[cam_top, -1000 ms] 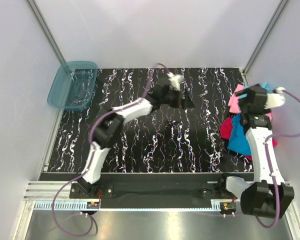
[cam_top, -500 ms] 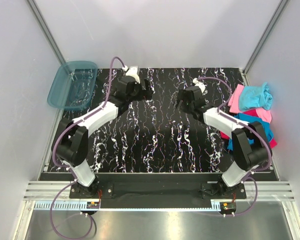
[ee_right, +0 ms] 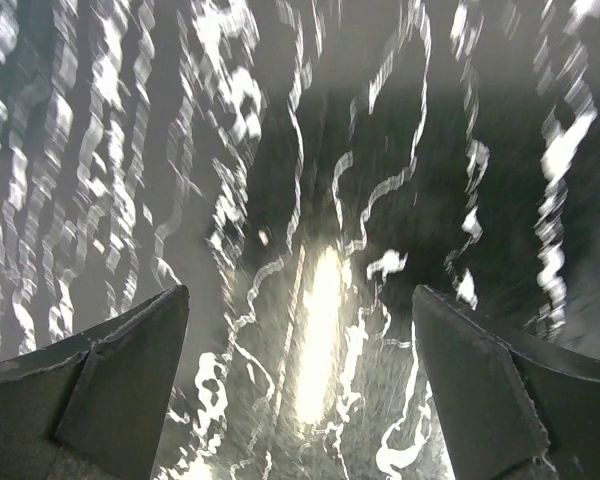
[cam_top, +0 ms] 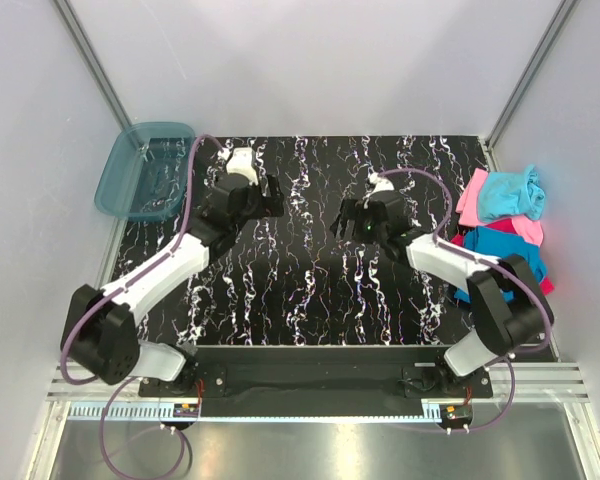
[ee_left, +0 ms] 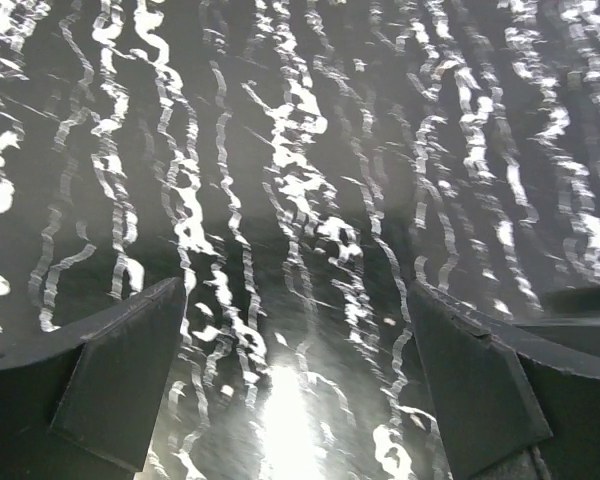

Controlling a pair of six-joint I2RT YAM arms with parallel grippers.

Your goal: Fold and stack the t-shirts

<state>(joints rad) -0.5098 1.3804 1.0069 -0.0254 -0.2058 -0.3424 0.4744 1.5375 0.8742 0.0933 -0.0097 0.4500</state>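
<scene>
While a second ago the right arm stood over the clothes at the table's right edge and the left arm reached to the far middle, you now have both drawn in over the black marbled table (cam_top: 310,290). The left gripper (cam_top: 264,199) sits left of centre and the right gripper (cam_top: 352,226) right of centre, and they point toward each other with a gap between. With the right arm gone from the pile, the light aqua tee (cam_top: 510,192) shows whole, crumpled on the light pink tee (cam_top: 469,203).

From above you see where the shirts lie. All four are bunched at the right edge, well apart from either gripper. The blue tee (cam_top: 505,250) lies nearer the arms than the aqua one, and the magenta-red tee (cam_top: 457,244) peeks out beside it. The right arm's elbow partly covers that heap.

The wrist views miss the shirts but settle the jaws. Each pair of fingers (ee_left: 120,380) stands spread wide with only veined tabletop between, and the right view is blurred and glary.

A translucent teal bin (cam_top: 145,172) overhangs the far-left corner. Pale walls and metal posts enclose the table, and a rail (cam_top: 310,372) runs along the near edge.
</scene>
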